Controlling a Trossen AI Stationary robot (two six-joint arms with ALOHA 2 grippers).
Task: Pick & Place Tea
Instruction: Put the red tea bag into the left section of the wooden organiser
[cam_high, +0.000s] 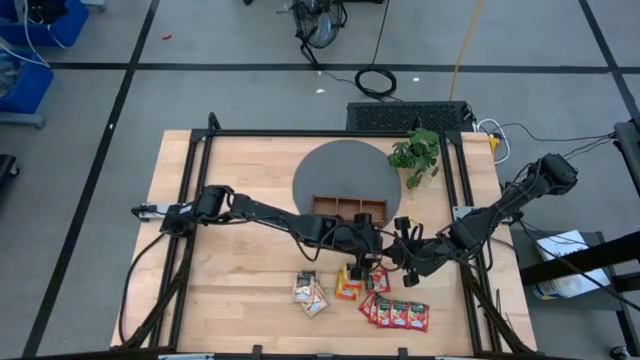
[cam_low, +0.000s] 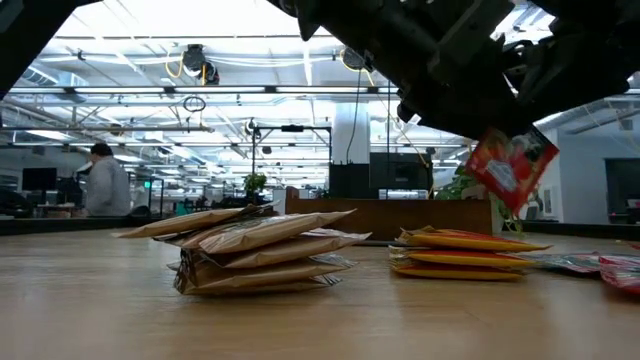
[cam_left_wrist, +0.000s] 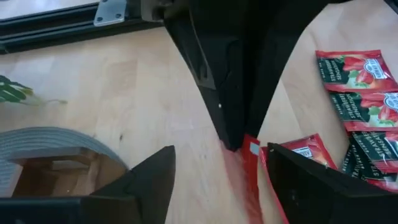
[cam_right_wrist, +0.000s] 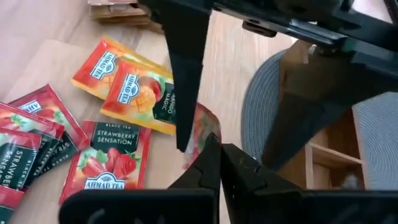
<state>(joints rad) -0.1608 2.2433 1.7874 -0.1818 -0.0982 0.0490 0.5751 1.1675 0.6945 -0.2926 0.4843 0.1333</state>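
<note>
From above, table (cam_high: 220, 170): both arms meet near its middle, just in front of the tray (cam_high: 350, 207), which sits on a grey mat (cam_high: 335, 170) beside a plant (cam_high: 418, 152).
High view, tea: three groups lie on the wood in front of the grippers, pale sachets (cam_high: 309, 291), orange sachets (cam_high: 348, 283) and red sachets (cam_high: 400, 313).
High view, grippers: left gripper (cam_high: 366, 262) and right gripper (cam_high: 407, 256) are close together above the orange and red groups.
Low view, held sachet (cam_low: 511, 166): a red one hangs tilted in the air under the dark arms, above the table (which gripper has it is not clear from this side).
Low view, stacks: pale stack (cam_low: 255, 250) and orange stack (cam_low: 460, 253) rest on the table; a person (cam_low: 104, 180) stands far back in the room.
Left wrist view, left gripper (cam_left_wrist: 217, 171): fingers spread apart, with the other arm's closed fingers (cam_left_wrist: 230, 118) between them, pinching the red held sachet (cam_left_wrist: 249, 180) by its edge.
Right wrist view, right gripper (cam_right_wrist: 217, 152): fingers shut on the held sachet (cam_right_wrist: 200, 134); one left finger (cam_right_wrist: 186, 74) stands just beside it, not clamping.
</note>
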